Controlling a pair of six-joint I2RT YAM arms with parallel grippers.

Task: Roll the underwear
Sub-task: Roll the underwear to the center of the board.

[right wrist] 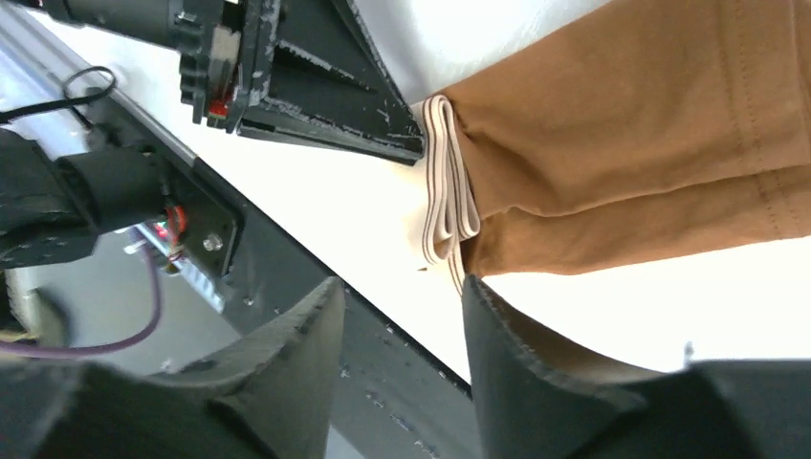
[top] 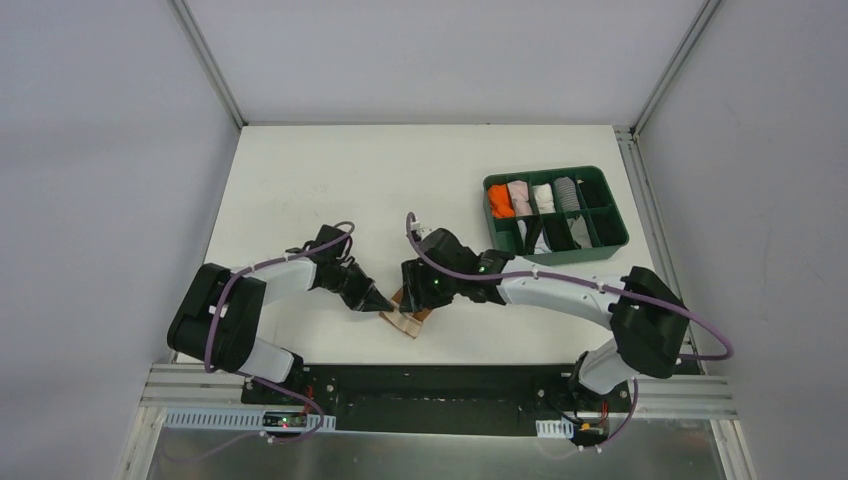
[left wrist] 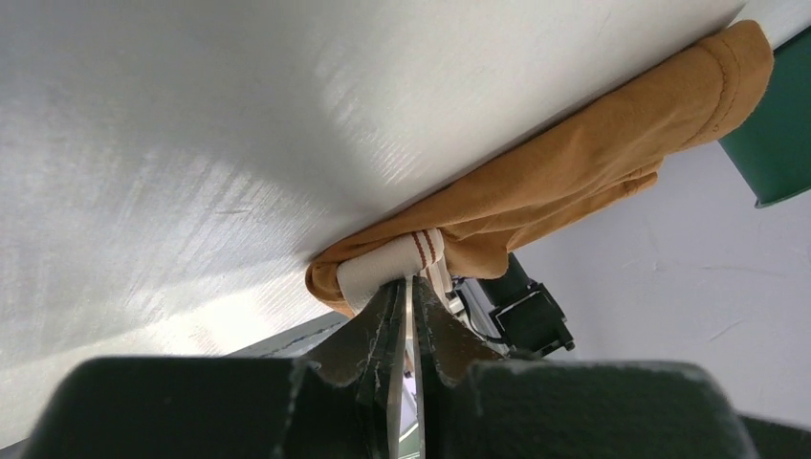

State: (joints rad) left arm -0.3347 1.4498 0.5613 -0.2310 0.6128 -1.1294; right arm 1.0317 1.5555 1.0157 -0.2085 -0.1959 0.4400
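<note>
Two claws: left claw (left wrist: 409, 285) pinching underwear (left wrist: 574, 163), mostly hidden from above; right claw (right wrist: 400, 292) spread beside it.

underwear (right wrist: 622, 143) 1; green tray (top: 540, 175) 1; end effectors 2: left end effector (left wrist: 409, 282), right end effector (right wrist: 402, 287)

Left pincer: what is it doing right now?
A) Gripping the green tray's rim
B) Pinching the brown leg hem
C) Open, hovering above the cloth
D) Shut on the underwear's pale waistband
D: in the left wrist view the left pincer has its fingers closed together on the pale waistband at the near end of the tan-brown underwear.
</note>
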